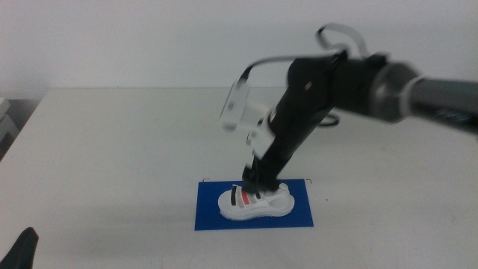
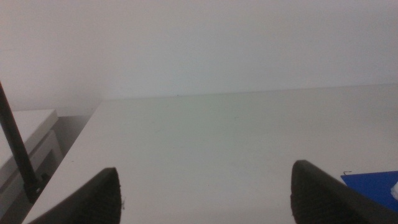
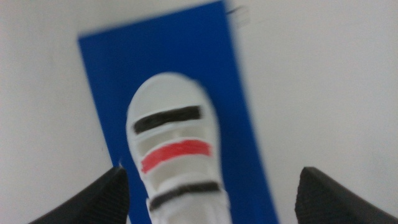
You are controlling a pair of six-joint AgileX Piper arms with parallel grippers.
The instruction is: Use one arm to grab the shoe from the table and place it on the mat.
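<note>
Shoe point(image 1: 255, 203): upright on the mat point(image 1: 209, 217), near table point(image 1: 112, 149) edge, toe pointing left.
Right gripper point(image 1: 258, 178): just above the shoe's heel end, jaws spread wide, grasping nothing.
Left gripper point(image 2: 205, 199): waiting at near left, jaws released.

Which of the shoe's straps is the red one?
The middle strap on the shoe, between the two black straps.

Plain white wall point(image 1: 149, 37) behind, soft even light, and some kind of white furniture point(image 2: 25, 143) sits just beside the tabletop's point(image 1: 112, 149) left edge.
</note>
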